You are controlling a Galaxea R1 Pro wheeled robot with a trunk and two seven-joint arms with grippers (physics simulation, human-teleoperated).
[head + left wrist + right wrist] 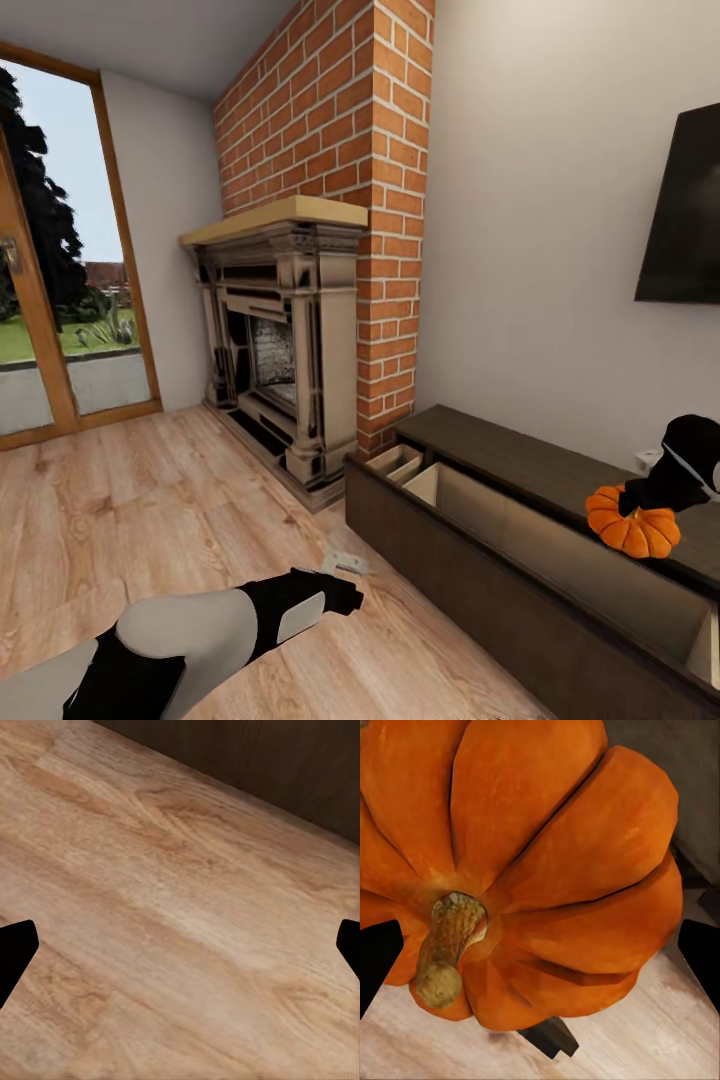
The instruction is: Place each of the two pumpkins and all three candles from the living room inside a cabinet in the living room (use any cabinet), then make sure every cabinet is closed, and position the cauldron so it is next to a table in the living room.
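While the right end effector [655, 505] grips the pumpkin [632, 528] | stem toward wrist camera | above open cabinet [520, 570]

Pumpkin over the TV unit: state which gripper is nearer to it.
Right. The right gripper is directly at the pumpkin, above the open cabinet. The left gripper hangs low over the wooden floor, well away from it.

matt ribbed pumpkin [632, 530], dark wood cabinet [470, 555] — smooth
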